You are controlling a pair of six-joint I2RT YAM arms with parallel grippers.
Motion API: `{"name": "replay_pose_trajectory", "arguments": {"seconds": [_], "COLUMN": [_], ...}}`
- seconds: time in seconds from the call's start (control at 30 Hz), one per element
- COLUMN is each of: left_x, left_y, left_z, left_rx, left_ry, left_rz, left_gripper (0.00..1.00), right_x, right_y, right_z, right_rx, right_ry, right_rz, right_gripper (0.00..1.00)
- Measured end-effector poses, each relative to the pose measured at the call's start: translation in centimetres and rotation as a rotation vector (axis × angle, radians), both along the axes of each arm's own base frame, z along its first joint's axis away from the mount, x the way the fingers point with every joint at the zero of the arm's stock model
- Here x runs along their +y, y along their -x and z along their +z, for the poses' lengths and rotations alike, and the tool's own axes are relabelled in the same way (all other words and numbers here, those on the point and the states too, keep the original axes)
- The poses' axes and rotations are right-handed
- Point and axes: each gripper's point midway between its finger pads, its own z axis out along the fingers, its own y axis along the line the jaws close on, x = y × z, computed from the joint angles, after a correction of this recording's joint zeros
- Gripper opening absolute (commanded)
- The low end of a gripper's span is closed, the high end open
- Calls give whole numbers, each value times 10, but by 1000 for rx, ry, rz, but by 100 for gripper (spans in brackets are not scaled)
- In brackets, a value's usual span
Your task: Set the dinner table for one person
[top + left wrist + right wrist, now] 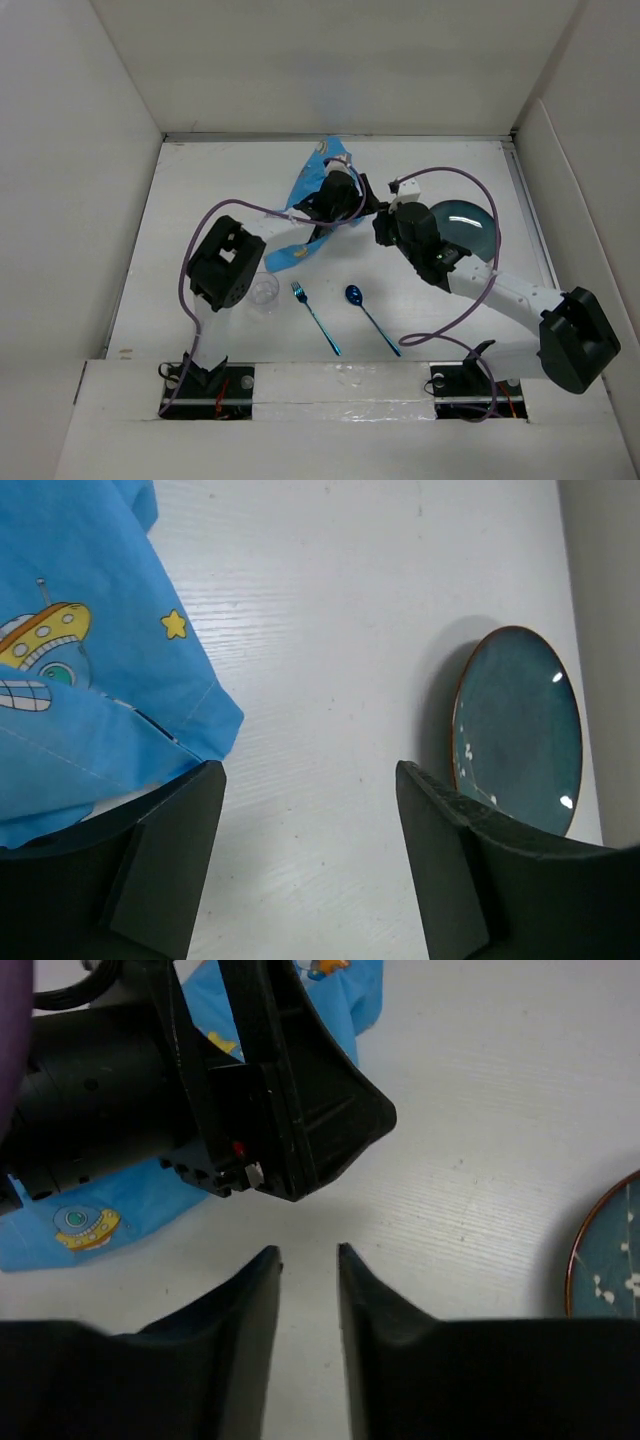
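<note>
The white dinner table (pixel 215 190) carries a crumpled blue cartoon cloth mat (pixel 318 168), a teal plate (pixel 470 225), a clear glass (pixel 263 291), a blue fork (pixel 316 318) and a blue spoon (pixel 370 318). My left gripper (pixel 362 192) is open wide and empty over bare table (pixel 310 780), with the mat (pixel 90 670) at its left and the plate (pixel 520 730) at its right. My right gripper (pixel 383 215) is empty, its jaws a narrow gap apart (pixel 307 1255), just short of the left gripper's body (pixel 270 1090). The right arm hides part of the plate.
White walls (pixel 80 180) close in the table on the left, back and right. The fork and spoon lie side by side near the front edge, the glass to their left beside the left arm's elbow (pixel 225 265). Purple cables (pixel 450 175) loop over both arms.
</note>
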Motion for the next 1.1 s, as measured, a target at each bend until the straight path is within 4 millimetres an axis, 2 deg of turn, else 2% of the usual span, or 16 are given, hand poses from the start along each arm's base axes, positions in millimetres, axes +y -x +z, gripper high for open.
{"name": "replay_pose_trajectory", "arguments": {"seconds": [0.03, 0.07, 0.2, 0.3, 0.33, 0.43, 0.5, 0.57, 0.67, 0.77, 0.83, 0.93, 1.0, 1.03, 1.07, 1.1], "left_x": [-1, 2, 30, 63, 76, 126, 160, 191, 217, 217, 214, 212, 207, 205, 202, 199], "left_y": [2, 1, -14, -25, -29, -49, -67, -84, -99, -82, -62, -42, -42, -41, -40, -40], "left_z": [-2, -3, 25, 73, 93, 136, 144, 122, 61, -17, -52, -71, -69, -69, -69, -68], "left_rx": [9, 13, -57, -150, -183, -234, -226, -164, -26, 167, 274, 355, 352, 351, 351, 353], "left_ry": [-15, -31, -81, -103, -97, -74, -85, -136, -254, -338, -368, -382, -367, -359, -353, -341], "left_rz": [3, 13, 99, 179, 209, 306, 367, 402, 410, 320, 264, 215, 197, 186, 175, 167], "left_gripper": [69, 72, 73, 72, 72, 72, 75, 79, 81, 81, 81, 79, 65, 59, 39, 28], "right_x": [-2, -3, -7, -10, -11, -13, -10, -4, 13, 27, 35, 41, 42, 42, 42, 43], "right_y": [0, 0, -3, -8, -10, -17, -24, -35, -54, -70, -78, -86, -91, -94, -97, -102], "right_z": [-1, -2, -4, -9, -12, -27, -37, -47, -61, -80, -95, -114, -121, -122, -122, -120], "right_rx": [5, 8, 17, 32, 39, 80, 112, 148, 185, 225, 256, 294, 304, 308, 308, 302], "right_ry": [1, 3, -16, -30, -32, -41, -41, -48, -67, -71, -69, -62, -59, -57, -55, -55], "right_rz": [-11, -18, -46, -60, -66, -70, -62, -49, -8, 25, 45, 61, 65, 64, 61, 58], "right_gripper": [12, 7, 6, 36, 54, 73, 74, 74, 75, 74, 71, 62, 50, 37, 30, 22]}}
